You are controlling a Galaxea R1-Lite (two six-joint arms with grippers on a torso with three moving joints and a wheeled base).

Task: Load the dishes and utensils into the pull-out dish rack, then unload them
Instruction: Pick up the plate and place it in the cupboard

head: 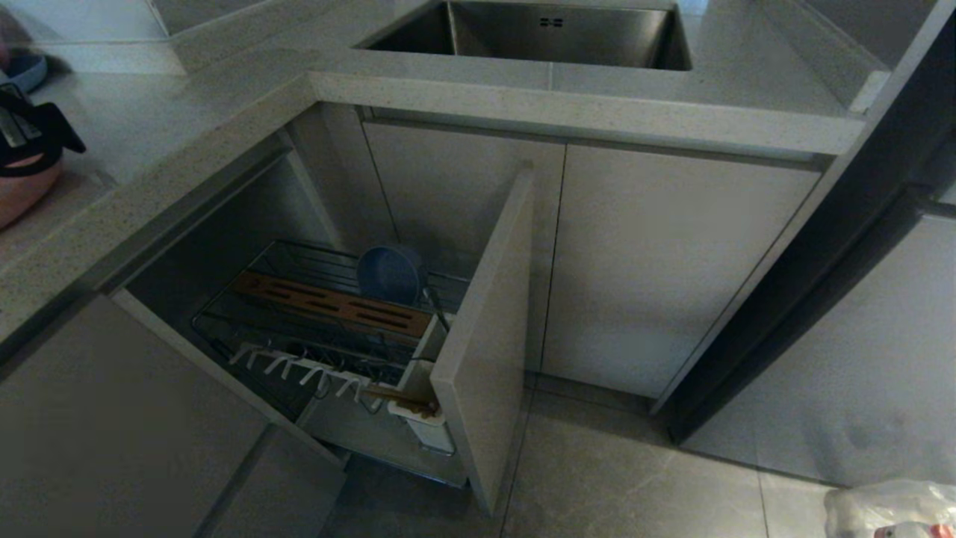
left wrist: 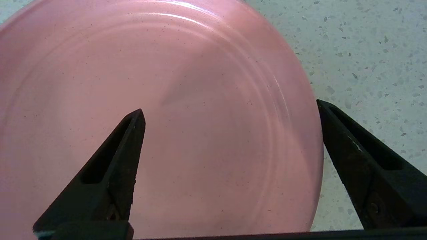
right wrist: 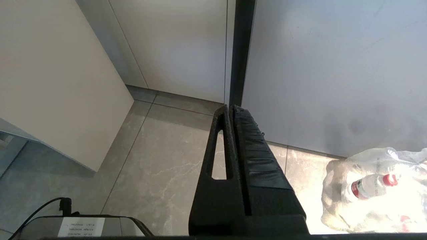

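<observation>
Left wrist view, your left gripper (left wrist: 230, 108) jaws spread wide astride the glossy, ringed salmon-pink plate (left wrist: 186, 116), perhaps untouched, on the speckled stone counter (left wrist: 367, 50), right gripper (right wrist: 232, 107) clenched.

The pink plate (left wrist: 166, 126) runs off the left and top edges of the left wrist view, so only part of it shows. In the head view, the left gripper (head: 30, 138) is cut off by the left edge. The blue bowl (head: 388, 273) is just behind the wooden strip (head: 328, 302). The chopsticks (head: 399, 400) are too small to see well.
</observation>
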